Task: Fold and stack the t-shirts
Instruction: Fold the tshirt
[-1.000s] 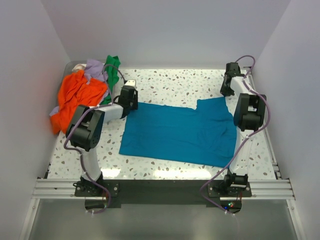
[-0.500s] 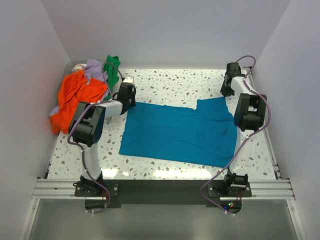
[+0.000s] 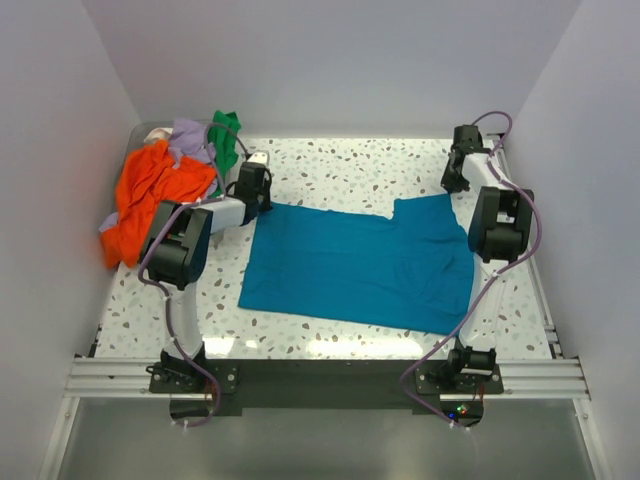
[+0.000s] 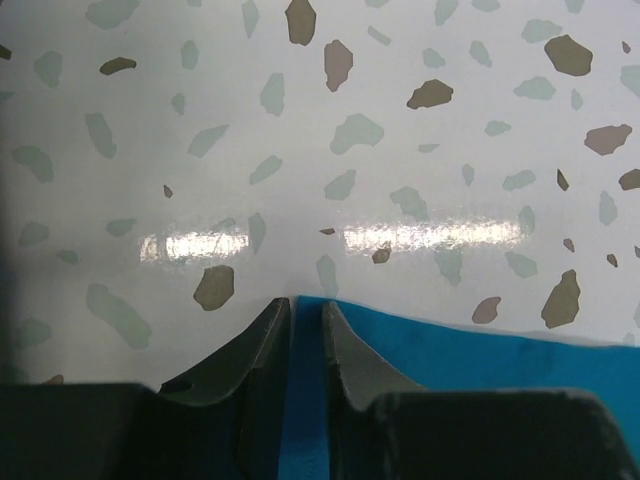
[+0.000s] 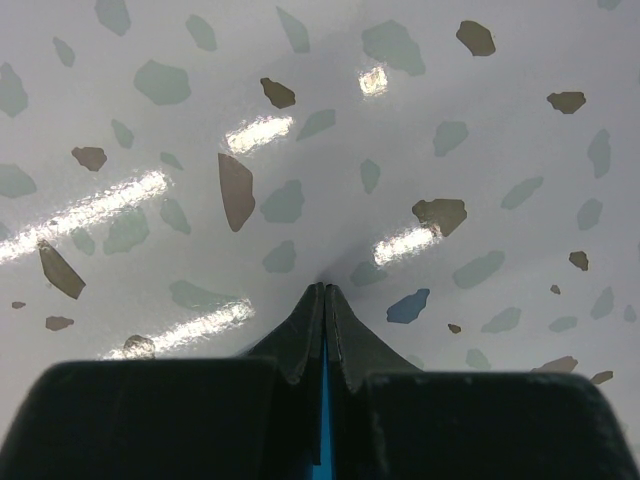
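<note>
A large teal-blue cotton t-shirt [image 3: 355, 265] lies spread flat, left gripper [image 3: 258, 195] at its far-left corner, right gripper [image 3: 452, 185] at its far-right corner. Left of it, heaped: orange cotton shirt [image 3: 150, 195], lavender cotton shirt [image 3: 188, 138], green cotton shirt [image 3: 225, 135].

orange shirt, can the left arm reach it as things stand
Probably yes: the orange shirt lies heaped left of the left gripper with nothing between, though its jaws straddle a corner of the teal shirt.

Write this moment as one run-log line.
left fingers: apart astride teal t-shirt corner | right fingers: shut on its edge | shirt: spread out
</note>
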Tool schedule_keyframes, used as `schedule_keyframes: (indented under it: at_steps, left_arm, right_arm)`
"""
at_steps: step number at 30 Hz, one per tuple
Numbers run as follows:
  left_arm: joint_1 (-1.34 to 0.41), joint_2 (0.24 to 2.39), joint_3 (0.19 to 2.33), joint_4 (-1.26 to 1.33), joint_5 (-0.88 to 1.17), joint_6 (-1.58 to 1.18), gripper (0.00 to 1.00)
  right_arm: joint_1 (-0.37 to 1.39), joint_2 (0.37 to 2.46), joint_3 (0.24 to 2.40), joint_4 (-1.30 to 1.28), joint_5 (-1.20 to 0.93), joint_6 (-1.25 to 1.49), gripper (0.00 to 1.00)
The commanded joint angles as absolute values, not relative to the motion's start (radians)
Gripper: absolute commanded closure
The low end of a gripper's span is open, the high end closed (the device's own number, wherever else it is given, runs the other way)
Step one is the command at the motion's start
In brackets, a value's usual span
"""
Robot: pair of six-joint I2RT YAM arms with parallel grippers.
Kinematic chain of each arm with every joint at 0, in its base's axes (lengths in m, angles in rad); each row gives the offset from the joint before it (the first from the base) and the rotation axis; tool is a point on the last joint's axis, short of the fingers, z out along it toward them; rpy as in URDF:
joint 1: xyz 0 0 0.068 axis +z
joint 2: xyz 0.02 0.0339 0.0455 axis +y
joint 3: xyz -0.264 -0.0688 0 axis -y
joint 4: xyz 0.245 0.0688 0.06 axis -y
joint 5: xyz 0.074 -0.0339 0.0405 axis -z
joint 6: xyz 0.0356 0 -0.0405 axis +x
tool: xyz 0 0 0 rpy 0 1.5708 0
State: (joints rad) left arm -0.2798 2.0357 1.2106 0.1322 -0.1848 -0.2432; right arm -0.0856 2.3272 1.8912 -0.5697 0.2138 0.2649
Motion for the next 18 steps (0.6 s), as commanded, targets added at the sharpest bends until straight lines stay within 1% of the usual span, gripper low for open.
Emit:
schedule_keyframes:
  at_steps: [1,2,4,5,8,18]
  left_arm:
    - [-0.273,2.06,1.243,0.094,-0.15,-0.239,0.77]
    - [-0.273,2.062,1.244,0.092,-0.147,-0.239,0.81]
    - [-0.273,2.063,1.244,0.087,-0.135,-0.235,0.85]
    - [-0.273,2.065,1.246,0.087,-0.13,-0.233,0.9]
    - [-0.273,2.066,1.244,0.087,-0.114,-0.23,0.99]
    - [-0.27,2.042,1.253,0.13,-0.089,-0.225,1.0]
  right_arm:
    - [-0.086,2.316,1.853,-0.634,0.166,0.272,1.0]
    - [-0.086,2.316,1.85,-0.634,0.161,0.273,1.0]
    - [-0.086,2.315,1.848,-0.63,0.152,0.275,1.0]
    - [-0.086,2.316,1.848,-0.63,0.146,0.276,1.0]
    - [-0.086,2.316,1.85,-0.627,0.123,0.282,1.0]
    - [-0.086,2.281,1.876,-0.62,0.035,0.319,1.0]
